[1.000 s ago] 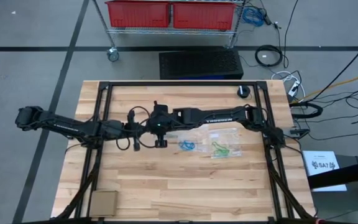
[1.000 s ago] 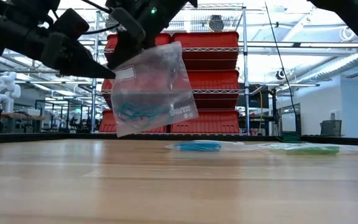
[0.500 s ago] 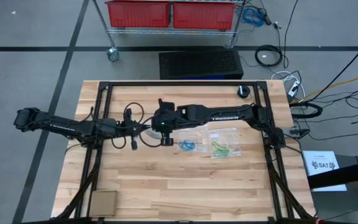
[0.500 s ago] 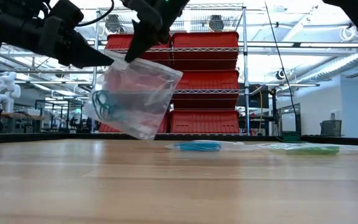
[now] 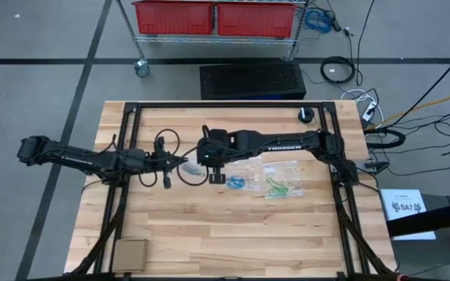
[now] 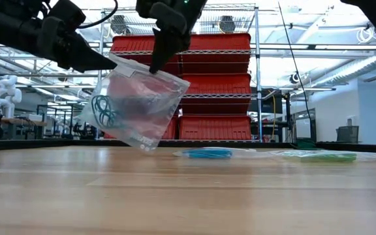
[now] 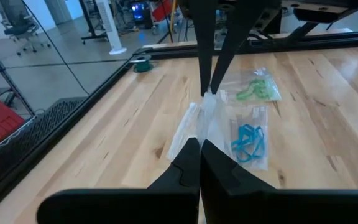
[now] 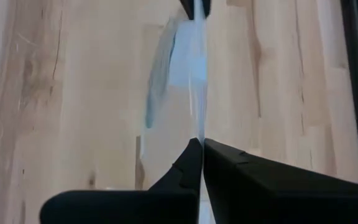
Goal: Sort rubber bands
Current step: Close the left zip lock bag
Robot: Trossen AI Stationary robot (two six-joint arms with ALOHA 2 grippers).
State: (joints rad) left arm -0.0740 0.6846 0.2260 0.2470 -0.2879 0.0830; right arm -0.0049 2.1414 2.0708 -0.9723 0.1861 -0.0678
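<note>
In the low view, the bare wooden table (image 6: 188, 196) fills the bottom half of the frame. Above it, in the upper left, a clear plastic bag (image 6: 139, 104) hangs in the air. Two grippers hold it by its top edge. The left gripper (image 6: 109, 63) comes in from the far left and is closed tight on the bag's left corner. The right gripper (image 6: 155, 65) comes down from the top middle and is closed tight on the bag's right side. Inside the bag, at its left side, sits a bunch of dark teal rubber bands (image 6: 104, 109).

Farther back on the table, right of the middle, lie two more clear bags, flat and side by side. One holds blue rubber bands (image 6: 207, 153). The other, closer to the right edge, holds green rubber bands (image 6: 325, 156). Behind the table stand red bins (image 6: 220, 85) on a wire shelf.

In the high view, both grippers meet near the middle of the frame, with the held bag (image 5: 192, 167) between them. The blue bands (image 5: 235, 183) and green bands (image 5: 276, 186) lie just right of them.
</note>
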